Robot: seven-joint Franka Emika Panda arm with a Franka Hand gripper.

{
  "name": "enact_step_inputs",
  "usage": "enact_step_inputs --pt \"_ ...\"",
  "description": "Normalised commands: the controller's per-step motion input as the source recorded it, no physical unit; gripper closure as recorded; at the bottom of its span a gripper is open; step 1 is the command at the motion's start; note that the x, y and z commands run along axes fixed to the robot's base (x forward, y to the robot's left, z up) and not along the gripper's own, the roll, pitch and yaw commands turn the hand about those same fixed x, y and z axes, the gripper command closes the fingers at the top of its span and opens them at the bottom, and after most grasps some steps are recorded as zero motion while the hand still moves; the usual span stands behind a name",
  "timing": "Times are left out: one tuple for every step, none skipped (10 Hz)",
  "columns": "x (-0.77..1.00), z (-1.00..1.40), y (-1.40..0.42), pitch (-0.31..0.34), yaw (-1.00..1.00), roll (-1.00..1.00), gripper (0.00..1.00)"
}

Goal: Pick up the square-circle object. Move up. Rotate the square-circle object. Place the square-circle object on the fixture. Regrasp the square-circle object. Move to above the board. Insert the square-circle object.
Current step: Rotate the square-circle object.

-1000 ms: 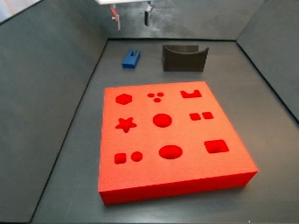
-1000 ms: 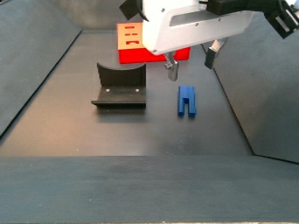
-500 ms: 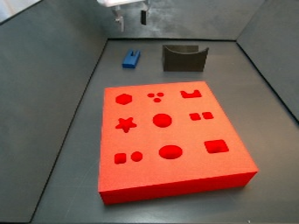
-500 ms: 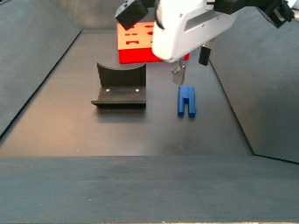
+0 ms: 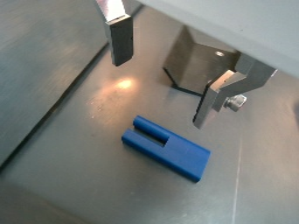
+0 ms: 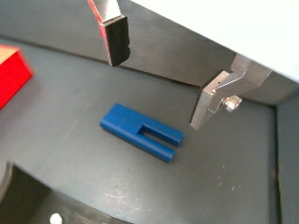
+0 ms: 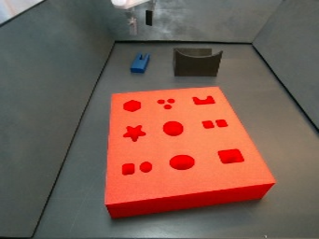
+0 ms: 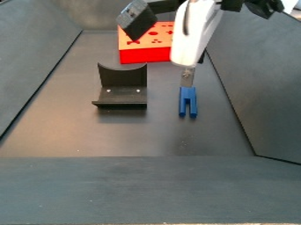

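The gripper (image 5: 163, 83) hung open and empty above the square-circle object (image 5: 167, 148), its long axis lying diagonally under the jaws.

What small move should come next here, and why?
Probably a further turn of the gripper. The gripper is open and empty above the floor, and the square-circle object lies flat below, roughly between the fingers in both wrist views, not yet touched. Turning would bring the fingers across its width for closing.

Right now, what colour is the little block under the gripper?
Bright blue, clearest in a wrist view, below the open gripper.
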Motion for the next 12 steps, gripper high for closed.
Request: enact_step_inputs --pt "0.02 -0.05 0.0 0.001 1.0 0.0 0.0" --pt "0.02 -0.05 0.0 0.001 1.0 0.0 0.0" --pt "0.02 -0.05 0.0 0.001 1.0 0.0 0.0" --pt "0.02 -0.05 0.0 0.001 1.0 0.0 0.0" --pt "0.02 -0.05 0.0 0.001 1.0 0.0 0.0" --pt "0.02 -0.05 0.0 0.001 1.0 0.0 0.0" --pt "0.02 -0.05 0.0 0.001 1.0 0.0 0.0" --pt "0.02 -0.05 0.0 0.001 1.0 0.0 0.0" --pt "0.02 -0.05 0.0 0.001 1.0 0.0 0.0" --pt "0.02 -0.05 0.0 0.001 1.0 0.0 0.0" --pt "0.02 -0.05 0.0 0.001 1.0 0.0 0.0" --pt "0.02 -0.05 0.0 0.001 1.0 0.0 0.0"
